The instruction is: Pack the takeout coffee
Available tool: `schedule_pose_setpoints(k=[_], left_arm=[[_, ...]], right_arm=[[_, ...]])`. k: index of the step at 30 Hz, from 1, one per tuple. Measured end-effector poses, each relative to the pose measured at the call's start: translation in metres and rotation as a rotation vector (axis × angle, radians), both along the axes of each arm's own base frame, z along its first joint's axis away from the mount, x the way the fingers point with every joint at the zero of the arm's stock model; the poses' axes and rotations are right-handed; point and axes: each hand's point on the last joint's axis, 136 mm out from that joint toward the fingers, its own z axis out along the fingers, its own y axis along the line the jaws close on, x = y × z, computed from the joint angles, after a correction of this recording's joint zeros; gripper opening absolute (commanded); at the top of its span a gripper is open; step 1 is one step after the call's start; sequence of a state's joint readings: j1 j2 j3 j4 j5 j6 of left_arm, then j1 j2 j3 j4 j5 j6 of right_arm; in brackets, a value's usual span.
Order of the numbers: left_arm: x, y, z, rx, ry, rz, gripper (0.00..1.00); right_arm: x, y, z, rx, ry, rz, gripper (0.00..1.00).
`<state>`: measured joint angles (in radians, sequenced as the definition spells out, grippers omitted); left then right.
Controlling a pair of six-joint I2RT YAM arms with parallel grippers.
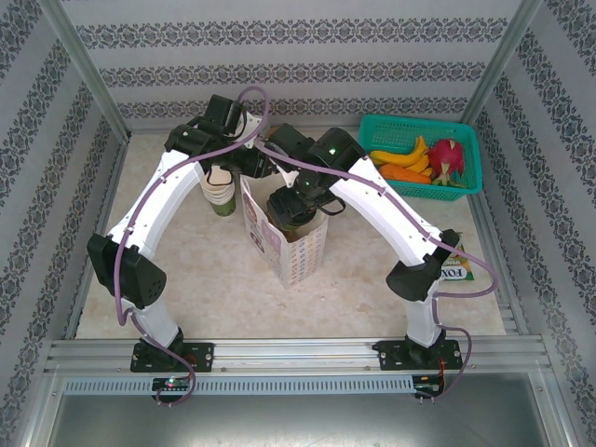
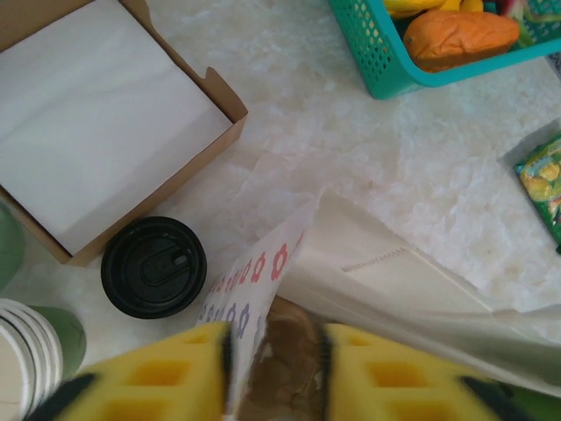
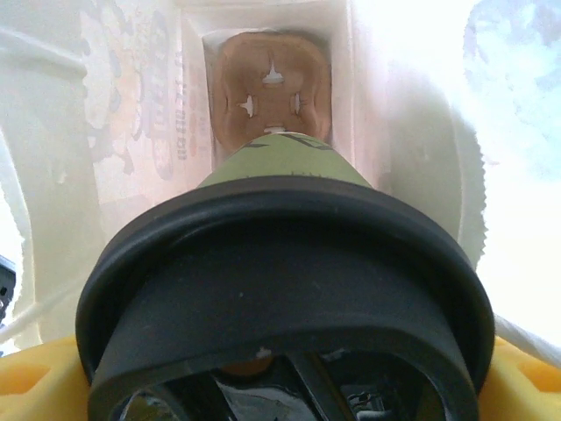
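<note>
Pale tabletop point(image 1: 214, 279), takeout coffee point(image 3: 280, 263) gripped in right pincer point(image 3: 282, 386), inside paper bag point(image 3: 131, 114)

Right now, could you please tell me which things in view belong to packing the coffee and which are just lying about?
Job: takeout coffee cup in the right gripper; printed paper bag; brown cup carrier at the bag's bottom; probably the second black-lidded cup on the table.
Lying about: stack of lidless cups; cardboard box of white paper; teal fruit basket; green packet.

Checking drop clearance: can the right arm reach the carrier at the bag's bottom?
Probably yes: the bag gapes open, and the carrier lies bare straight below the coffee cup in the right end effector.
</note>
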<state>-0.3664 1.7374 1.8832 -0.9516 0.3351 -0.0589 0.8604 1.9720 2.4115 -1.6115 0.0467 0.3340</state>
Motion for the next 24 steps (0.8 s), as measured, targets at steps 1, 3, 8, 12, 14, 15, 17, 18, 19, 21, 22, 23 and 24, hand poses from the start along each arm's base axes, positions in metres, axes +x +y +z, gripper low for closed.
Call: schedule_pose_setpoints(k=[1,3,8,12,14,15,17,18,19,21,22,23,24], left_arm=[[-0.001,0.001,0.002,0.001,-0.005,0.007,0.6],[-0.004,0.004,0.01,-0.002,-0.017,0.019,0.68],[-0.023,0.016,0.04,-0.014,-0.069,0.052,0.86],[-0.038,0.029,0.053,-0.005,-0.088,0.089,0.88],[-0.047,0.037,0.054,0.007,-0.078,0.121,0.89],[-0.05,0.04,0.053,0.013,-0.072,0.136,0.89],[-0.056,0.05,0.051,0.029,-0.063,0.181,0.9],[-0.059,0.053,0.05,0.032,-0.059,0.195,0.9],[-0.064,0.056,0.05,0.031,-0.054,0.212,0.9],[-0.072,0.059,0.051,0.015,-0.044,0.231,0.9],[-0.077,0.058,0.053,-0.004,-0.04,0.231,0.9],[-0.082,0.057,0.054,-0.025,-0.035,0.229,0.89],[-0.088,0.055,0.056,-0.052,-0.027,0.22,0.88]], right_arm=[[0.0,0.0,0.0,0.001,0.001,0.0,0.58],[0.0,0.0,0.0,0.002,0.001,0.001,0.57],[0.0,0.002,0.003,0.017,-0.001,0.003,0.58],[0.0,0.005,0.008,0.034,-0.011,0.007,0.57],[0.0,0.007,0.009,0.042,-0.01,0.009,0.57],[0.0,0.008,0.009,0.045,-0.008,0.01,0.57],[0.001,0.011,0.007,0.047,0.0,0.012,0.57],[0.001,0.012,0.006,0.047,0.005,0.013,0.57],[0.001,0.012,0.004,0.044,0.008,0.013,0.57],[0.002,0.013,0.002,0.04,0.012,0.013,0.57],[0.003,0.014,0.001,0.04,0.013,0.013,0.57],[0.003,0.015,0.001,0.041,0.012,0.013,0.57],[0.003,0.016,0.002,0.044,0.011,0.015,0.57]])
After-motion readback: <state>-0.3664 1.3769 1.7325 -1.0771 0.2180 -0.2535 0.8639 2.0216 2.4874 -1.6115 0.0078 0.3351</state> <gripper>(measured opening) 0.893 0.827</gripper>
